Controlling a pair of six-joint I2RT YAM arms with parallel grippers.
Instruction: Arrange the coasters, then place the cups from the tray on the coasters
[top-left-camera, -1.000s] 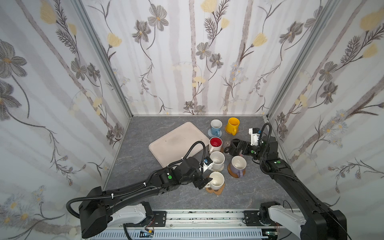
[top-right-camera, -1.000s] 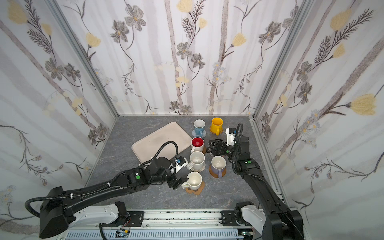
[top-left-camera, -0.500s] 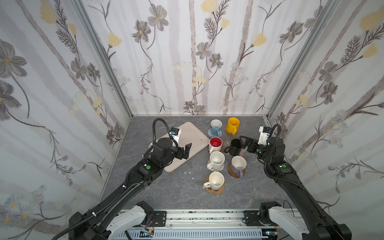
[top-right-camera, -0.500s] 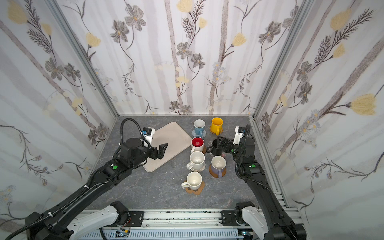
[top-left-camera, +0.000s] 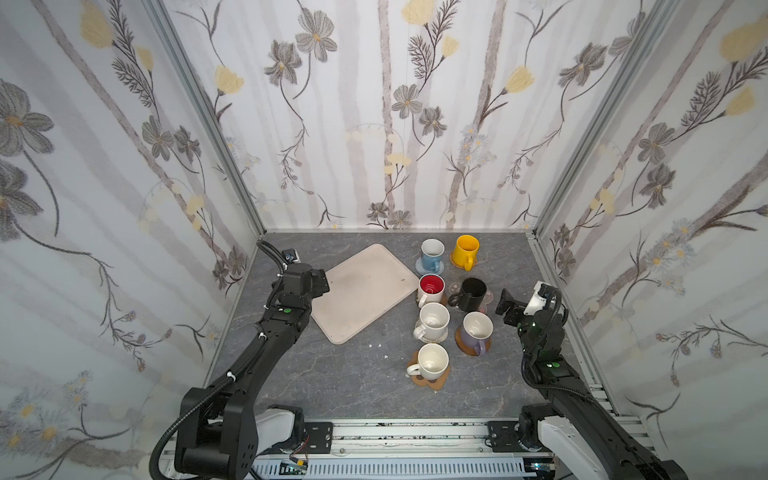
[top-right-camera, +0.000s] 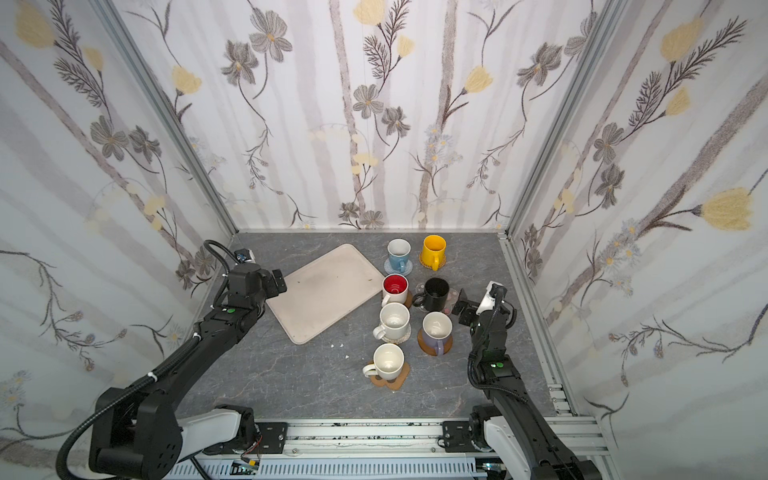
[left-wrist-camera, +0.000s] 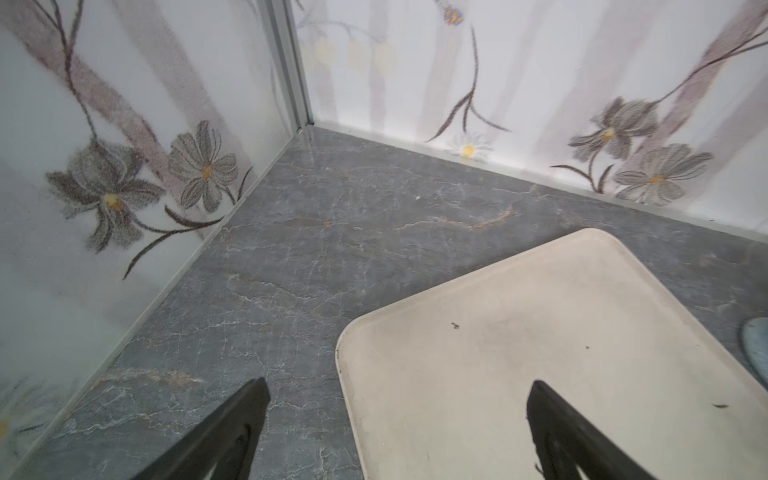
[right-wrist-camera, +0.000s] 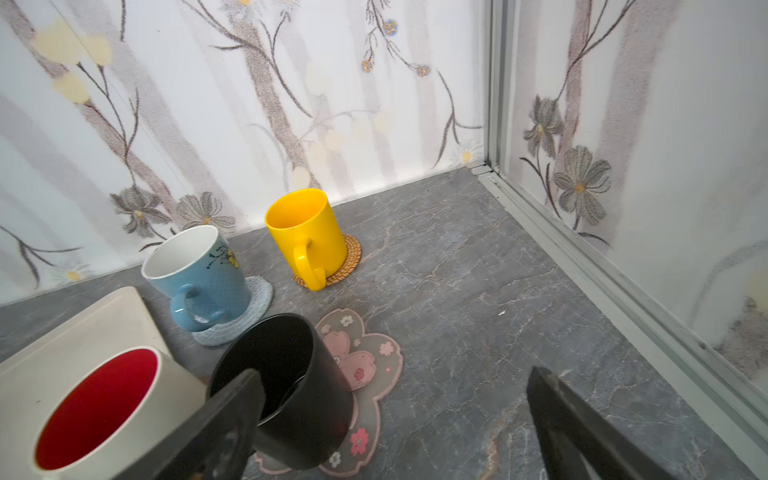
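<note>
The beige tray (top-left-camera: 365, 291) lies bare at the middle left. To its right several cups stand upright on coasters: light blue (top-left-camera: 432, 251), yellow (top-left-camera: 465, 249), red-inside white (top-left-camera: 431, 289), black (top-left-camera: 471, 293) on the pink-flower coaster (right-wrist-camera: 365, 361), cream (top-left-camera: 433, 320), lavender (top-left-camera: 476, 328), and cream (top-left-camera: 432, 360) on the paw-print coaster (top-left-camera: 436, 380). My left gripper (top-left-camera: 322, 283) (left-wrist-camera: 397, 385) hangs open over the tray's left edge, holding nothing. My right gripper (top-left-camera: 504, 305) (right-wrist-camera: 395, 374) is open just right of the black cup, not touching it.
Flowered walls close in the grey stone table (top-left-camera: 332, 374) on three sides. A metal rail (top-left-camera: 415, 432) runs along the front. A few white crumbs (top-left-camera: 380, 345) lie in front of the tray.
My left arm has drawn back from the front cream cup to the tray's left edge. My right gripper has backed away to the right of the black cup.
</note>
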